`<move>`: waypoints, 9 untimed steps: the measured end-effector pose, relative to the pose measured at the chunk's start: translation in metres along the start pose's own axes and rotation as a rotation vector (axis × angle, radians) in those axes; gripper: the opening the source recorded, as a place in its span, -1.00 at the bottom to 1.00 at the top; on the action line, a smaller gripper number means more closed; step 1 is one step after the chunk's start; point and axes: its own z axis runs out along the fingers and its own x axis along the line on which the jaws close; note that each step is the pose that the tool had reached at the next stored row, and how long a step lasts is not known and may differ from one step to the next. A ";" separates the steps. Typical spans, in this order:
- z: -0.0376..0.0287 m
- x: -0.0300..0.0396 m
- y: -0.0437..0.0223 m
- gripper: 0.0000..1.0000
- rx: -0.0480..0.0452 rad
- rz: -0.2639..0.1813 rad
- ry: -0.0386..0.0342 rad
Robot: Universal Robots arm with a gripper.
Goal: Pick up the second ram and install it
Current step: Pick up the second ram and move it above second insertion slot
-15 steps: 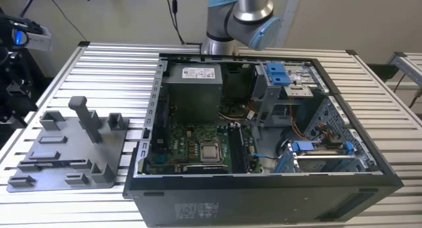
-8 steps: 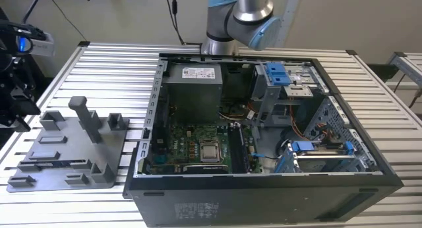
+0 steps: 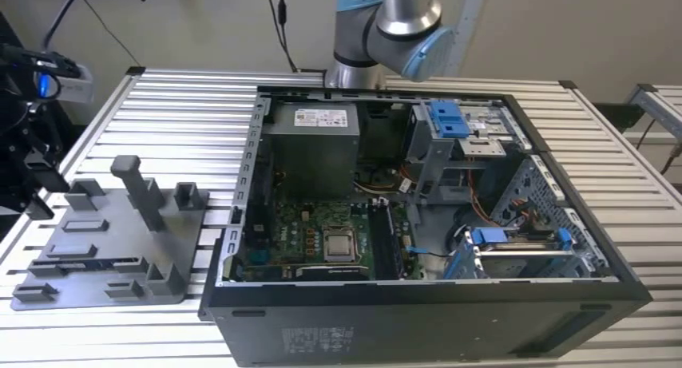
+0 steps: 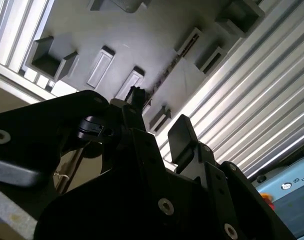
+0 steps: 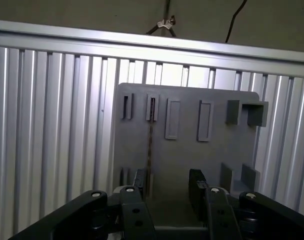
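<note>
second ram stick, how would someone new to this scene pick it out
Find the flat grey plastic fixture tray lying on the ribbed aluminium table. The thin dark ram stick stands on edge across it. Unlike the short grey slots beside it, it is one long dark line.

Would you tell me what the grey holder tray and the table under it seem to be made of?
The grey holder tray looks like matte moulded or printed plastic: uniform dull grey, no glints. The table looks like bare aluminium: ribbed slats with bright reflective streaks.

Near edge of gray fixture (image 5: 184, 150) in plain view, arm (image 3: 389, 21) cropped above
</note>
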 end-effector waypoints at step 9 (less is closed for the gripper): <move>0.0125 0.0003 0.0007 -0.04 -0.0061 0.002 -0.0005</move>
